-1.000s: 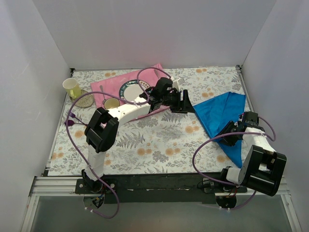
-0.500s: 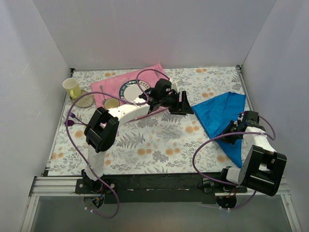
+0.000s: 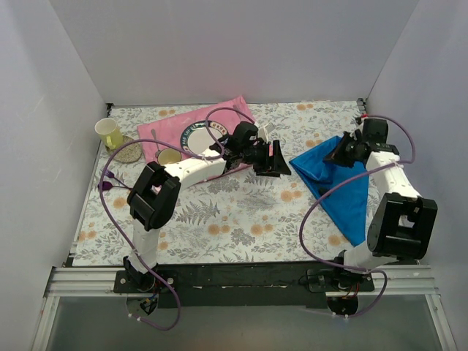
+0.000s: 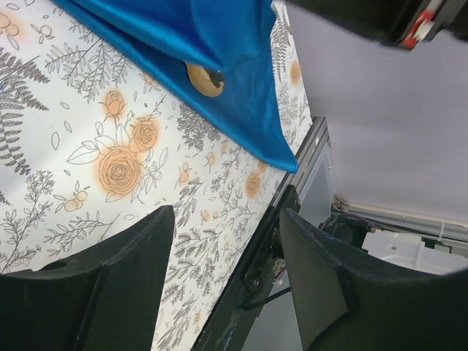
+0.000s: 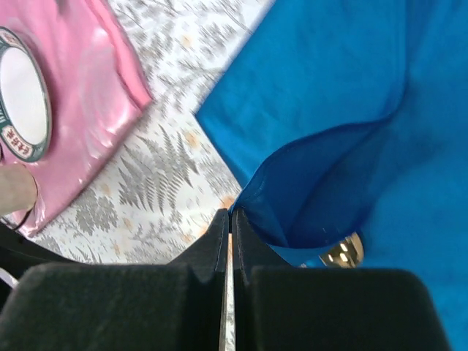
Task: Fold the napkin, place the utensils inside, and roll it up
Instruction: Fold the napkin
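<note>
The blue napkin (image 3: 344, 194) lies on the right side of the table (image 3: 234, 212), one edge lifted by the right gripper (image 5: 231, 219), its jaws pinched together on the cloth, the gold-bowled spoon (image 4: 203, 79) peeking from under the fold, while the left gripper (image 4: 227, 216) hovers just left of it, jaws apart.

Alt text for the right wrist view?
The right claw, shut, pinches an edge of the blue napkin, holding a fold raised above the floral table. A gold spoon bowl peeks from under the fold; a pink placemat with a plate lies at left.
</note>
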`<action>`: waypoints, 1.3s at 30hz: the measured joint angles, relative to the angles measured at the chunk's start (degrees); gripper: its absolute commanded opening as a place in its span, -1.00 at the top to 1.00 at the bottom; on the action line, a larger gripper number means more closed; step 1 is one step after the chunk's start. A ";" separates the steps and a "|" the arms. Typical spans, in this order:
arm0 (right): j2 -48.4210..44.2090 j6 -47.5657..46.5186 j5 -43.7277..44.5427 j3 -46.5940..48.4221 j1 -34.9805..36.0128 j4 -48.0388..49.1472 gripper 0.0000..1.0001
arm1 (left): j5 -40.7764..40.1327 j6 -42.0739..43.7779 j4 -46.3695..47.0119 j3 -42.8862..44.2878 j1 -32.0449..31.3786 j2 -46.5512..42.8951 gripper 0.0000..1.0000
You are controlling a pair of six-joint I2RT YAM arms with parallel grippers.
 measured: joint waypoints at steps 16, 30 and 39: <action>30.29 -3.72 10.32 39.89 15.69 2.14 0.97 | -0.35 -0.09 -0.33 -8.09 3.52 -6.75 -0.16; 45.90 -3.61 2.45 60.17 15.30 -0.55 0.97 | -0.44 0.04 -0.66 -9.92 4.79 -8.61 -0.16; 45.92 -0.61 -3.69 60.28 16.48 5.11 0.97 | -0.15 -0.57 -0.52 -10.03 4.96 -8.61 -0.16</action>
